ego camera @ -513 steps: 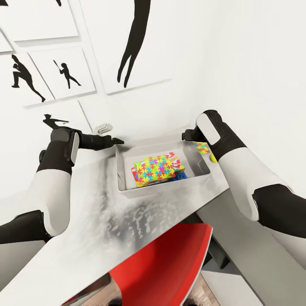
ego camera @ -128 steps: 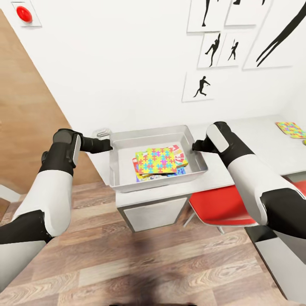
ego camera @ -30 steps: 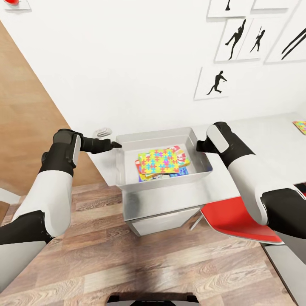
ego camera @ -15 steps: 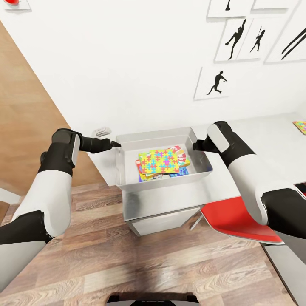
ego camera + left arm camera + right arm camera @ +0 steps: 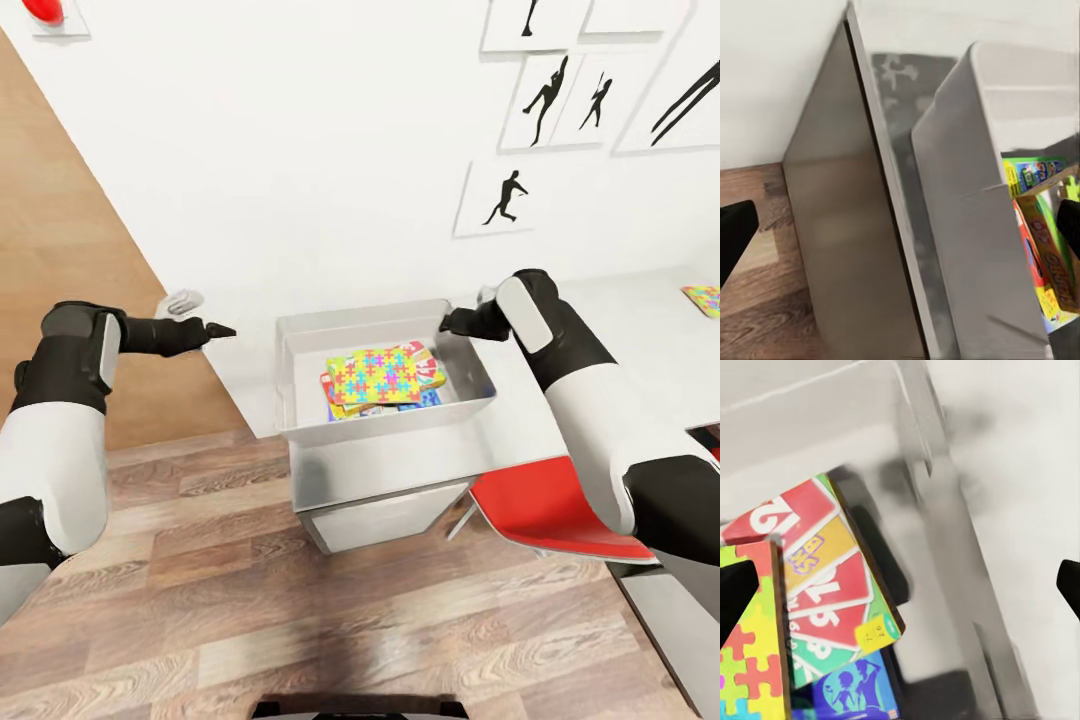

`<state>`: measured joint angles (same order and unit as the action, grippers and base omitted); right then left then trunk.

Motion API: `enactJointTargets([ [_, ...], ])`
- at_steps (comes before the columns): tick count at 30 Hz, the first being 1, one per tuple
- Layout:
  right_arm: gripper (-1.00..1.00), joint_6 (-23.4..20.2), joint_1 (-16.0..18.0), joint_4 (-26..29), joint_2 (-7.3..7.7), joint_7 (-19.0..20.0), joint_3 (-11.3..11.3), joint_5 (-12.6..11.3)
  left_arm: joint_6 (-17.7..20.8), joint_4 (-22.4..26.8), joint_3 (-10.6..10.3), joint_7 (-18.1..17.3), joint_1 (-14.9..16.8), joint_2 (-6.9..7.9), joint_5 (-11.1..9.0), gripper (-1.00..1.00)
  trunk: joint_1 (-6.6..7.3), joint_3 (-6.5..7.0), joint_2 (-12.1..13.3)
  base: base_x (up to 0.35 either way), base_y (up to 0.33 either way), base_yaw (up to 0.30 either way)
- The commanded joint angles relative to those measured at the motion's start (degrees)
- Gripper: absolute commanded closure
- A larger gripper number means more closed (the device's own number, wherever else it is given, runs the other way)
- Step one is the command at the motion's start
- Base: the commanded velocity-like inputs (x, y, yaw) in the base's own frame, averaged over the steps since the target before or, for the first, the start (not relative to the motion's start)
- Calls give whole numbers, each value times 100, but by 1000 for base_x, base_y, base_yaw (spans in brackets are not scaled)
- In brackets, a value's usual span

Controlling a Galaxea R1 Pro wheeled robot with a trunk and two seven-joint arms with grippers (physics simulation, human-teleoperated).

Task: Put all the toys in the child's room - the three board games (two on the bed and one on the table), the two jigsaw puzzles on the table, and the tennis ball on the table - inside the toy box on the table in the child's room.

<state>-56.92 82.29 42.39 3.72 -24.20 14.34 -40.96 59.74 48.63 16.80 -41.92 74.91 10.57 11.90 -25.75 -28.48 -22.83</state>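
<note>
Toy box: the light grey toy box (image 5: 385, 372) sits at the left end of the worktop (image 5: 600, 330), close to its end edge, with its front rim near the front edge.
Contents: a jigsaw puzzle (image 5: 372, 375) lies on top of board games (image 5: 825, 585), one with red and yellow number cards.
Still out: a second jigsaw puzzle (image 5: 703, 298) lies on the worktop well apart at 3 o'clock of the box.
Left tool (image 5: 222, 329): released, hanging off the worktop at 9 o'clock of the box, apart from its wall.
Right tool (image 5: 452, 321): at the box's 2 o'clock corner, jaws spread either side of the rim, not clenched.
Risk: I judge a nudge toward 9 o'clock could tip the box off the end edge.
Room: open wood floor (image 5: 200, 600) at 6 and 9 o'clock; a red chair (image 5: 545, 510) crowds 4 o'clock; the wall closes 12 o'clock.
</note>
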Motion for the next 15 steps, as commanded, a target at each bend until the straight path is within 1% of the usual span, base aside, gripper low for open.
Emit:
enactJointTargets([
  [1,-100,-49,-14,91,11,-45,23,-59,26,4,12,-178,6,87,32,-100,-3,0,-9,-25,0,0],
  [5,-100,-207,-126,430,36,-27,-72,-64,26,5,1,-659,6,428,-17,-100,-3,36,-9,-15,0,0],
  [6,-100,-262,-198,618,70,-22,-170,-69,26,6,-3,-881,4,591,-28,-100,-3,45,-9,-7,0,0],
  [8,-100,-300,-280,809,119,-20,-304,-76,26,6,-7,-1087,-2,749,-35,-100,-3,63,-9,-5,0,0],
  [9,-100,-308,-363,994,184,-16,-471,-93,26,6,-8,-1289,-7,904,-43,-100,-3,72,-9,-3,0,0],
  [12,-100,-308,-499,1249,319,-11,-746,-150,26,2,-9,-1614,-17,1150,-49,-100,-3,100,-9,-2,0,0],
  [13,-100,-308,-598,1413,429,-4,-914,-232,26,-3,-12,-1855,-23,1324,-50,-100,-3,109,-9,0,0,0],
  [15,-100,-308,-721,1594,553,11,-1050,-372,26,-7,-15,-2118,-40,1506,-49,-100,-3,127,-9,0,0,0],
])
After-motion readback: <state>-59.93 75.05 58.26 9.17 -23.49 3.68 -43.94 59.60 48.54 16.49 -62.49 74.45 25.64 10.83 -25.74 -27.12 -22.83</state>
